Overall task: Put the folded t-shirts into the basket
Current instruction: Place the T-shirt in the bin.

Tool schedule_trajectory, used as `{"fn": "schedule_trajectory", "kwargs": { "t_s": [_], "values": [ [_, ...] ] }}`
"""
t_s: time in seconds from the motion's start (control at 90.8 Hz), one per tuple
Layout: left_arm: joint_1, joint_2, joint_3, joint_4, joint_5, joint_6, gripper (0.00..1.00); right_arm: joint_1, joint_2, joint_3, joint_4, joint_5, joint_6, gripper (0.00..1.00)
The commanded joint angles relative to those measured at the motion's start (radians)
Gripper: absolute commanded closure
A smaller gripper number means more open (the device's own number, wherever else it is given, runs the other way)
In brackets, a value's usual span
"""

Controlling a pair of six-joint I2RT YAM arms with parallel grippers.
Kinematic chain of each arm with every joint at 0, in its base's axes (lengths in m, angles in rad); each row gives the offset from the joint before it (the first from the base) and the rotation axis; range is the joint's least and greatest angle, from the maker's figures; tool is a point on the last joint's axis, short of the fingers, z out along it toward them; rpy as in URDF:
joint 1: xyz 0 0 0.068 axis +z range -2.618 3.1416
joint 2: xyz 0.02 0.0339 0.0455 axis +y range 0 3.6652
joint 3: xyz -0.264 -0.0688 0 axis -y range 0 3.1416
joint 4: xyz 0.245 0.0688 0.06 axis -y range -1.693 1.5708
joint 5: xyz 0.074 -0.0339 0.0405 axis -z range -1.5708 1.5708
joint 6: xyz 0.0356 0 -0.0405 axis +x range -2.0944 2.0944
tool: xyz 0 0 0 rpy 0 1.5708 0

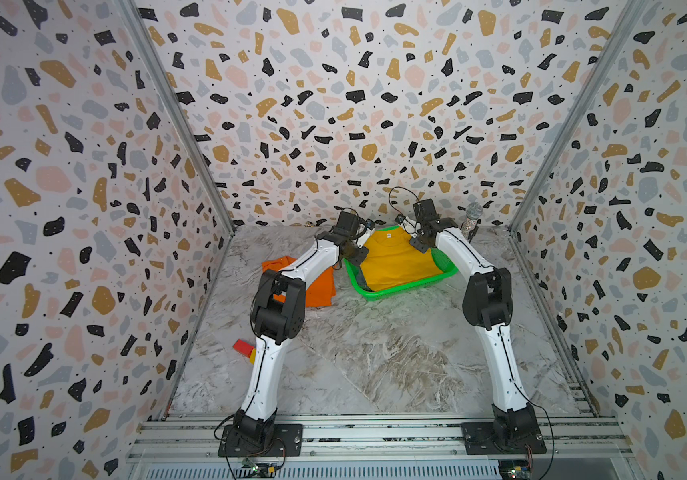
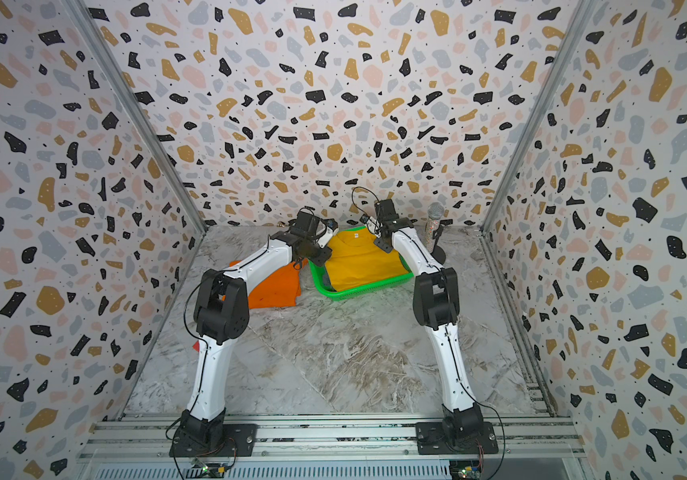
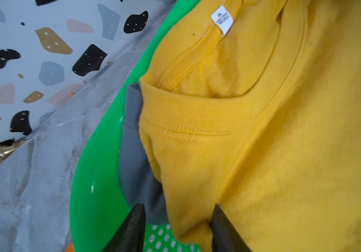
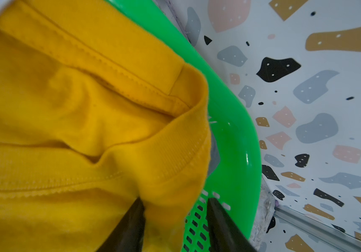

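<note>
In both top views the green basket point(image 1: 400, 291) point(image 2: 358, 291) stands at the back of the table. A mustard yellow folded t-shirt point(image 1: 400, 262) point(image 3: 284, 152) point(image 4: 66, 109) lies in it on top of a grey-blue one point(image 3: 135, 174). An orange t-shirt point(image 1: 321, 286) point(image 2: 275, 286) lies on the table left of the basket, partly under my left arm. My left gripper point(image 1: 368, 232) point(image 3: 178, 206) is open at the basket's far left corner, with the yellow shirt's edge slack between its fingers. At the far right corner my right gripper point(image 1: 404, 224) point(image 4: 174, 199) is open, also astride the yellow edge.
A glittery microphone point(image 1: 472, 220) stands at the back right, close to my right arm. A red and yellow block point(image 1: 244, 347) lies near the left wall by my left arm. A small gold object point(image 3: 0, 151) sits at the foot of the back wall. Patterned walls enclose three sides.
</note>
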Motion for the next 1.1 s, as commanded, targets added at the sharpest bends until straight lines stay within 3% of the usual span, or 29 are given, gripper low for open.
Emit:
{"fn": "schedule_trajectory", "kwargs": {
  "t_s": [0.0, 0.176, 0.341, 0.639, 0.826, 1.09],
  "values": [
    [0.016, -0.089, -0.007, -0.013, -0.106, 0.053, 0.49, -0.014, -0.113, 0.019, -0.039, -0.005, 0.013, 0.44],
    [0.015, -0.114, -0.005, 0.001, -0.097, 0.079, 0.44, -0.014, -0.216, -0.063, -0.046, -0.113, 0.071, 0.40],
    [0.015, -0.065, 0.053, -0.020, -0.071, 0.079, 0.46, -0.014, -0.238, -0.088, -0.045, -0.194, 0.130, 0.40],
    [0.011, 0.070, 0.193, -0.074, -0.042, 0.057, 0.47, -0.016, -0.094, 0.034, -0.046, -0.186, 0.176, 0.48],
    [0.000, 0.115, 0.215, -0.084, -0.085, 0.085, 0.46, -0.015, 0.041, 0.141, -0.049, -0.156, 0.172, 0.51],
    [-0.013, 0.102, 0.184, -0.063, -0.195, 0.152, 0.46, -0.015, 0.109, 0.137, -0.058, -0.125, 0.138, 0.52]
  ]
}}
